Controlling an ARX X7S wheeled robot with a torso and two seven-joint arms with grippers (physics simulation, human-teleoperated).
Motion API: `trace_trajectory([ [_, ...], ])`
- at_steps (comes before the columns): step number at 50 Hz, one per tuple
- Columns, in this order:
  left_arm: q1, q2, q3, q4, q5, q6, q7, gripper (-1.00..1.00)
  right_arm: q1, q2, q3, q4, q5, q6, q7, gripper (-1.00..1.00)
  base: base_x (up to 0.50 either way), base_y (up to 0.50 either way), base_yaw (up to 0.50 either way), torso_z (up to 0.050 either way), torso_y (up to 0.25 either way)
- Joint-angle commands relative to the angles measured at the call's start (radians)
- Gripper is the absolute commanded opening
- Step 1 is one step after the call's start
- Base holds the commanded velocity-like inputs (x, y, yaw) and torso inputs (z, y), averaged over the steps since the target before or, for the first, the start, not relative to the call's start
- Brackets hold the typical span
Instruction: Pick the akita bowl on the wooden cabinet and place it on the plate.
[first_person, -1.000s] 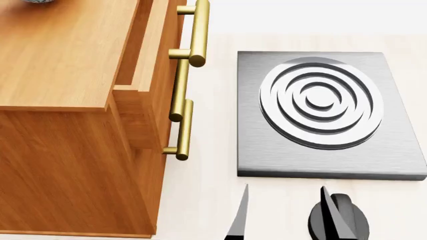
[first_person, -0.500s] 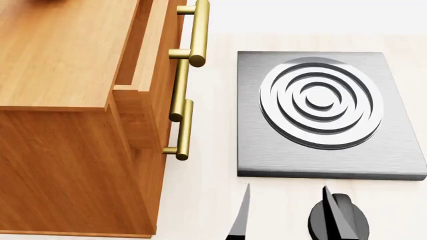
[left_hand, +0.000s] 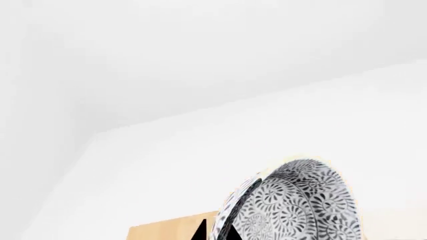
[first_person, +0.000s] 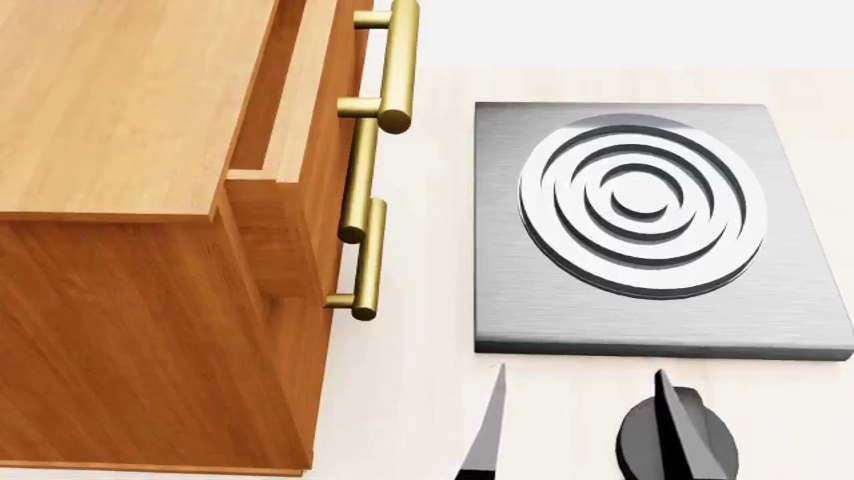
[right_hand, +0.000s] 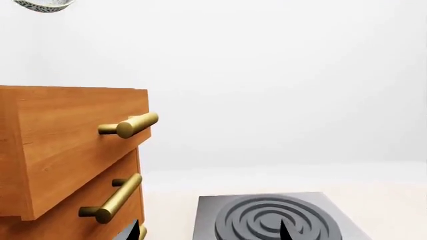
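One bowl (left_hand: 293, 205), gripped in the left claw (left_hand: 217, 235), has been lifted clear above the cabinet (first_person: 120, 120) since a second ago, so carrying comes next.

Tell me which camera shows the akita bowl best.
The left wrist view: the akita bowl fills its lower part, tilted, pattern clear, cut off by the frame edge. The right wrist view catches only a sliver high above the wooden cabinet. The head view shows none.

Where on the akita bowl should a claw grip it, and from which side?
Grip the akita bowl by its rim, one finger inside, one outside, probably coming from its open side: the wall is thin and the round body looks wide.
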Motion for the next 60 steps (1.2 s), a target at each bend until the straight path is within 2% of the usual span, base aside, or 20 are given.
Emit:
trace_trajectory([
  [1, -0.093, 0.003, 0.125, 0.005, -0.175, 0.128, -0.006, -1.00, -0.006, 0.008, 0.002, -0.030, -0.005, 0.008, 0.011, 1.00, 0.00, 0.00, 0.00, 0.000, 0.000],
  [6, -0.122, 0.002, 0.216, 0.050, -0.228, 0.139, -0.024, -1.00, -0.009, 0.012, 0.003, -0.043, -0.007, 0.009, 0.015, 1.00, 0.00, 0.00, 0.00, 0.000, 0.000],
  [10, -0.149, 0.002, 0.240, 0.077, -0.260, 0.127, -0.027, -1.00, -0.007, 0.013, 0.002, -0.049, -0.005, 0.013, 0.016, 1.00, 0.00, 0.00, 0.00, 0.000, 0.000],
  [15, -0.151, 0.002, 0.161, 0.169, -0.173, 0.069, -0.012, -1.00, -0.009, 0.017, 0.007, -0.060, 0.000, 0.012, 0.019, 1.00, 0.00, 0.00, 0.00, 0.000, 0.000],
  [19, -0.149, 0.002, 0.180, 0.234, -0.170, 0.052, -0.001, -1.00, -0.009, 0.018, 0.009, -0.060, 0.002, 0.010, 0.020, 1.00, 0.00, 0.00, 0.00, 0.000, 0.000],
  [25, -0.142, 0.000, 0.230, 0.308, -0.226, 0.022, -0.011, -1.00, -0.010, 0.021, 0.010, -0.072, 0.000, 0.017, 0.025, 1.00, 0.00, 0.00, 0.00, 0.000, 0.000],
  [36, -0.074, -0.039, 0.258, 0.665, -0.299, -0.130, -0.039, -1.00, -0.016, 0.032, 0.014, -0.108, -0.008, 0.026, 0.036, 1.00, 0.00, 0.00, 0.00, 0.000, 0.000],
  [47, -0.079, -0.028, 0.215, 0.756, -0.366, -0.211, -0.083, -1.00, -0.020, 0.039, 0.015, -0.135, -0.014, 0.034, 0.045, 1.00, 0.00, 0.00, 0.00, 0.000, 0.000],
  [53, -0.060, -0.009, 0.167, 0.798, -0.413, -0.273, -0.175, -1.00, -0.020, 0.041, 0.015, -0.144, -0.015, 0.036, 0.047, 1.00, 0.00, 0.00, 0.00, 0.000, 0.000],
  [56, -0.050, -0.001, 0.149, 0.814, -0.472, -0.298, -0.255, -1.00, -0.021, 0.042, 0.015, -0.145, -0.013, 0.034, 0.047, 1.00, 0.00, 0.00, 0.00, 0.000, 0.000],
  [58, -0.045, 0.002, 0.129, 0.815, -0.570, -0.313, -0.353, -1.00, -0.022, 0.043, 0.018, -0.145, -0.010, 0.032, 0.048, 1.00, 0.00, 0.00, 0.00, 0.000, 0.000],
  [60, -0.039, -0.001, 0.141, 0.836, -0.605, -0.311, -0.375, -1.00, -0.022, 0.044, 0.018, -0.145, -0.010, 0.031, 0.048, 1.00, 0.00, 0.00, 0.00, 0.000, 0.000],
])
